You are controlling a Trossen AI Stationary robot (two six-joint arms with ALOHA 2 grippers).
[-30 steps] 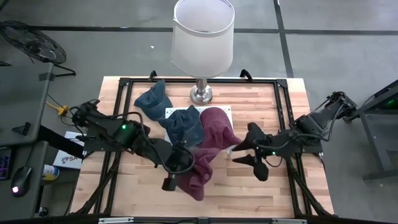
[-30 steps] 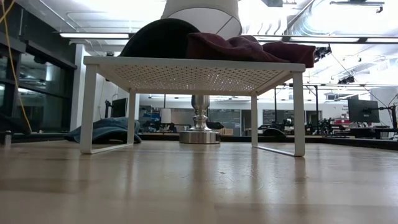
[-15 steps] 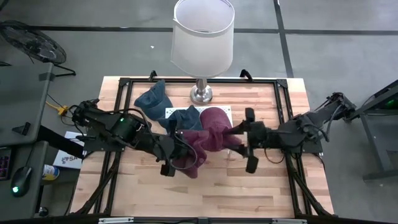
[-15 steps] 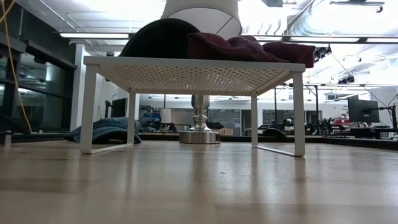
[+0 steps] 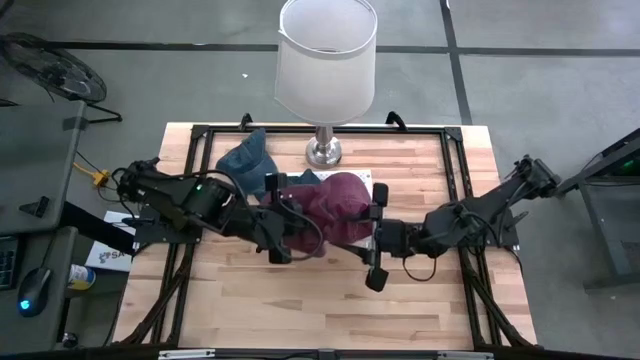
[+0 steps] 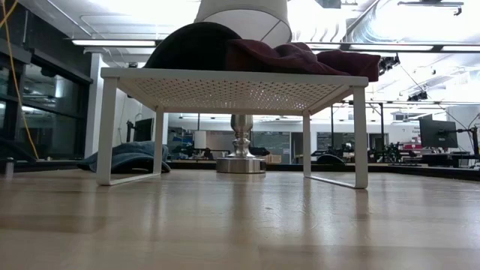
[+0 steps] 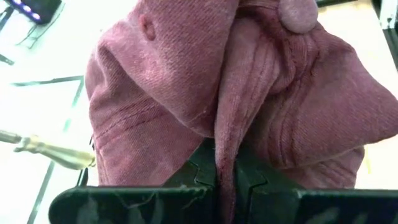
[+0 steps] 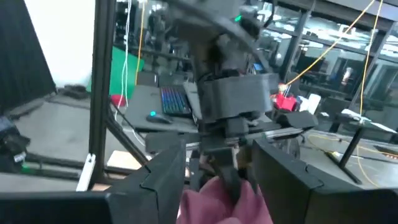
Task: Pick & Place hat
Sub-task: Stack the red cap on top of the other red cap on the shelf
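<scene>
You're seeing 4 hats from the high view: a maroon hat (image 5: 335, 205) on the white wire shelf (image 5: 362, 178) mid-table, a second maroon hat held up above it, a blue hat (image 5: 284, 184) on that shelf just beside it and mostly covered by the left arm, and a second blue hat (image 5: 244, 157) lying on the table (image 5: 420, 300) near the lamp (image 5: 325, 70). The shelf itself is nearly all hidden under hats & arms; only a back corner is showing.

The left gripper (image 5: 283, 238) is sitting at the second maroon hat's front-left edge; in the left wrist view you're looking at its fingers (image 7: 205, 171) pinched together on a fold of the maroon fabric (image 7: 249, 93), so it's gripping that hat.

The right gripper (image 5: 375, 232) is reaching in from the other side, fingers partly open, its tips at the hat's right edge. The right wrist view is showing maroon cloth (image 8: 221, 199) between its 2 fingers, not clamped.

In the low view you're getting the shelf (image 6: 232, 79) w/ both hats heaped on top, no grippers visible. 1 lamp, 1 shelf, 2 arms
</scene>
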